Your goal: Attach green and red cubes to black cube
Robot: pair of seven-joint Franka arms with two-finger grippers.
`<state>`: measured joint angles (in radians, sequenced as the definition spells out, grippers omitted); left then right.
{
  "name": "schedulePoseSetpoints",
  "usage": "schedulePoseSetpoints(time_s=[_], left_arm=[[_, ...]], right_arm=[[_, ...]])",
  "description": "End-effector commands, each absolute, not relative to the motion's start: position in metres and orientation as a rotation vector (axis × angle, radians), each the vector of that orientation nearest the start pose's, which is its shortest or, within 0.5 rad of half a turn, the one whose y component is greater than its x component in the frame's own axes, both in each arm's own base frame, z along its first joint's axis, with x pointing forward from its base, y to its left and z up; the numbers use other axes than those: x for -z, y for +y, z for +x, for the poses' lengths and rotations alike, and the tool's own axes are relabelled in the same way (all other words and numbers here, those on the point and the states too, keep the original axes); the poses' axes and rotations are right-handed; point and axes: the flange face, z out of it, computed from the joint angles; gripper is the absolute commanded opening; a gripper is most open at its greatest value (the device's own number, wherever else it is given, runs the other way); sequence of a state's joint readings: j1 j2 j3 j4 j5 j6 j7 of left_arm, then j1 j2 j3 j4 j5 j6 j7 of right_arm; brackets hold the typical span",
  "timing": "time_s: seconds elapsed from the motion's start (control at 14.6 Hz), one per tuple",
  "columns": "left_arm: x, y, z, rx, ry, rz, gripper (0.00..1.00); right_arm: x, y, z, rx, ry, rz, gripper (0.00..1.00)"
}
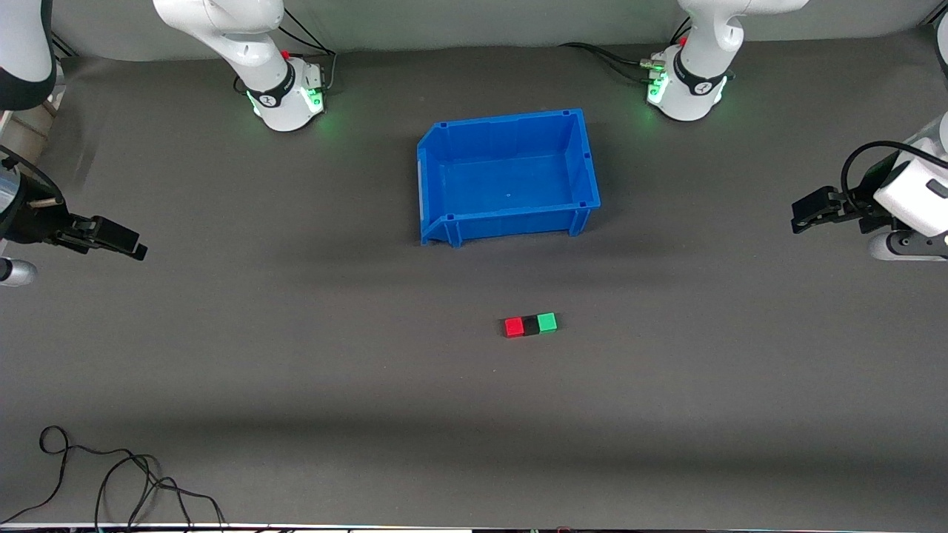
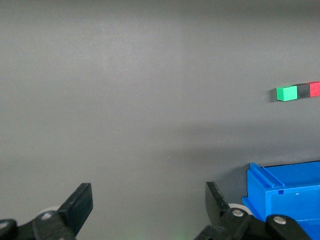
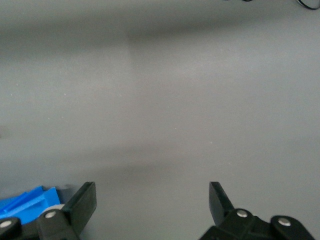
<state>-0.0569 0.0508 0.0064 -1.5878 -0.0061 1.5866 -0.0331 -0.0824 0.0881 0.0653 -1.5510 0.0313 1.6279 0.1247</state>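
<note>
The red cube (image 1: 513, 326), the black cube (image 1: 530, 325) and the green cube (image 1: 547, 322) lie touching in one row on the grey table, the black one in the middle, nearer to the front camera than the blue bin (image 1: 444, 174). The row also shows in the left wrist view: green cube (image 2: 286, 93), black cube (image 2: 303, 91), red cube (image 2: 315, 89). My left gripper (image 1: 801, 215) is open and empty at the left arm's end of the table, well apart from the cubes. My right gripper (image 1: 127, 244) is open and empty at the right arm's end. The left arm waits; the right arm is moving slowly.
The blue bin is empty and shows partly in the left wrist view (image 2: 285, 192) and the right wrist view (image 3: 25, 202). A black cable (image 1: 111, 474) lies on the table near the front edge at the right arm's end.
</note>
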Motion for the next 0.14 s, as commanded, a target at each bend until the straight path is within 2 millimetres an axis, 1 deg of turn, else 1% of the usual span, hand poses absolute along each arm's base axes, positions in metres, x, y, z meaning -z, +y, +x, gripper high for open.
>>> schedulePoseSetpoints(time_s=[0.0, 0.07], left_arm=[[-0.5939, -0.0318, 0.5674, -0.085, 0.037, -3.123, 1.00], [-0.5939, -0.0318, 0.5674, -0.085, 0.037, -3.123, 1.00]], right_arm=[[-0.5942, -0.0109, 0.5847, -0.020, 0.157, -3.126, 1.00], [-0.5943, -0.0108, 0.5840, -0.022, 0.154, -3.126, 1.00]])
